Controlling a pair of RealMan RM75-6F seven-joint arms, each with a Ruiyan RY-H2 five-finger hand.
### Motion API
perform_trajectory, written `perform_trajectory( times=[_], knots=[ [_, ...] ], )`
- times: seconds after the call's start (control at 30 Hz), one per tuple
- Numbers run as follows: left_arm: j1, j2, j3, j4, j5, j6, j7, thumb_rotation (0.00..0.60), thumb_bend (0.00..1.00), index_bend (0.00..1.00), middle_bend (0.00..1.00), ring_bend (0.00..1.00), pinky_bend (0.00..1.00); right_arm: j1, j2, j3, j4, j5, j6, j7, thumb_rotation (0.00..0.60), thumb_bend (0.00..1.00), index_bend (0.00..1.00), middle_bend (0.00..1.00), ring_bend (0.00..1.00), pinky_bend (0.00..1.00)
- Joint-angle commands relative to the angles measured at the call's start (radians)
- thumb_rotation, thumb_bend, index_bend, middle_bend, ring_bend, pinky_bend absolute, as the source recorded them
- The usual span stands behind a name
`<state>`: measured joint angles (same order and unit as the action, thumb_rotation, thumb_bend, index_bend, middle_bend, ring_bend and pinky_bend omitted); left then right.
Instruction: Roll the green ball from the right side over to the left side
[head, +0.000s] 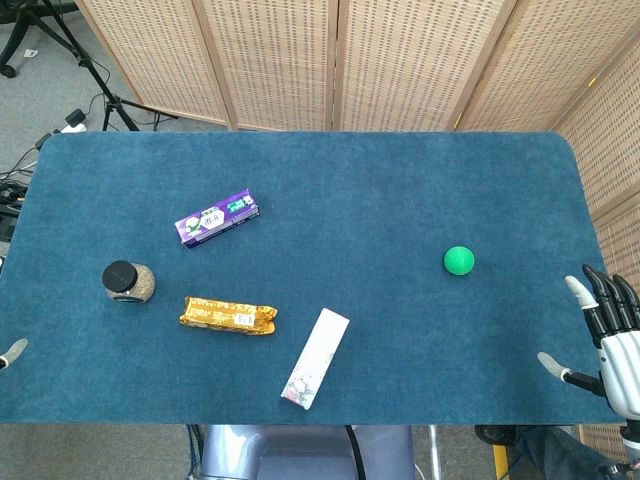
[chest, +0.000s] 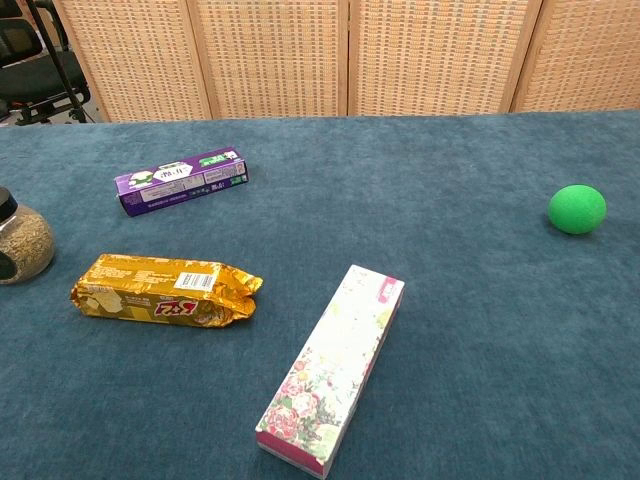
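Note:
The green ball (head: 459, 260) lies on the right part of the blue table (head: 400, 190); the chest view shows the ball (chest: 577, 209) at its far right. My right hand (head: 612, 338) hovers at the table's right front corner, to the right of the ball and nearer the front edge, well apart from it. Its fingers are spread and hold nothing. Of my left hand only a grey fingertip (head: 12, 352) shows at the left edge of the head view. Neither hand appears in the chest view.
On the left half lie a purple box (head: 217, 218), a black-lidded jar (head: 129, 282) and a gold snack packet (head: 228, 315). A white flowered box (head: 316, 358) lies slantwise near the front middle. Wicker screens stand behind the table.

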<state>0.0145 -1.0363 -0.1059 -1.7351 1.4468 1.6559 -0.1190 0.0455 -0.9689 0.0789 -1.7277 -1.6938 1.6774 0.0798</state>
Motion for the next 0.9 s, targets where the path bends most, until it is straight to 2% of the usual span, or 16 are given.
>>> perform_trajectory(
  times=[0.03, 0.17, 0.33, 0.43, 0.5, 0.63, 0.77, 0.83, 0.9],
  knots=[
    [0.0, 0.0, 0.002, 0.006, 0.012, 0.002, -0.002, 0.6, 0.0, 0.0, 0.0, 0.0, 0.0, -0.001, 0.001, 0.0, -0.004, 0.008, -0.006, -0.017, 0.6, 0.0, 0.0, 0.0, 0.0, 0.0],
    [-0.001, 0.002, 0.01, 0.015, 0.037, 0.001, -0.026, 0.6, 0.0, 0.0, 0.0, 0.0, 0.0, -0.003, 0.006, -0.003, -0.023, 0.027, -0.024, -0.054, 0.6, 0.0, 0.0, 0.0, 0.0, 0.0],
    [-0.002, 0.002, 0.008, 0.028, 0.042, 0.004, -0.033, 0.6, 0.0, 0.0, 0.0, 0.0, 0.0, 0.049, -0.008, 0.03, -0.005, 0.058, -0.087, -0.051, 0.6, 0.0, 0.0, 0.0, 0.0, 0.0],
    [-0.005, 0.0, 0.005, 0.032, 0.036, -0.003, -0.034, 0.6, 0.0, 0.0, 0.0, 0.0, 0.0, 0.15, -0.005, 0.064, 0.042, 0.105, -0.245, -0.052, 0.6, 0.0, 0.0, 0.0, 0.0, 0.0],
    [-0.011, -0.002, 0.001, 0.031, 0.029, -0.013, -0.026, 0.6, 0.0, 0.0, 0.0, 0.0, 0.0, 0.236, -0.001, 0.081, 0.075, 0.147, -0.395, 0.005, 0.6, 0.0, 0.0, 0.0, 0.0, 0.0],
    [-0.024, -0.009, -0.005, 0.029, 0.012, -0.037, 0.002, 0.6, 0.0, 0.0, 0.0, 0.0, 0.0, 0.349, -0.032, 0.104, 0.173, 0.199, -0.576, 0.08, 0.6, 0.0, 0.01, 0.0, 0.0, 0.0],
    [-0.042, -0.017, -0.013, 0.024, -0.019, -0.073, 0.039, 0.6, 0.0, 0.0, 0.0, 0.0, 0.0, 0.455, -0.104, 0.116, 0.297, 0.264, -0.751, 0.115, 0.6, 0.0, 0.04, 0.0, 0.0, 0.0],
    [-0.054, -0.023, -0.02, 0.024, -0.043, -0.097, 0.059, 0.6, 0.0, 0.0, 0.0, 0.0, 0.0, 0.517, -0.171, 0.12, 0.39, 0.314, -0.853, 0.086, 0.6, 0.0, 0.05, 0.0, 0.0, 0.0],
    [-0.062, -0.027, -0.028, 0.024, -0.063, -0.11, 0.074, 0.6, 0.0, 0.0, 0.0, 0.0, 0.0, 0.553, -0.224, 0.122, 0.458, 0.343, -0.896, 0.052, 0.6, 0.0, 0.05, 0.0, 0.0, 0.0]
  ],
)
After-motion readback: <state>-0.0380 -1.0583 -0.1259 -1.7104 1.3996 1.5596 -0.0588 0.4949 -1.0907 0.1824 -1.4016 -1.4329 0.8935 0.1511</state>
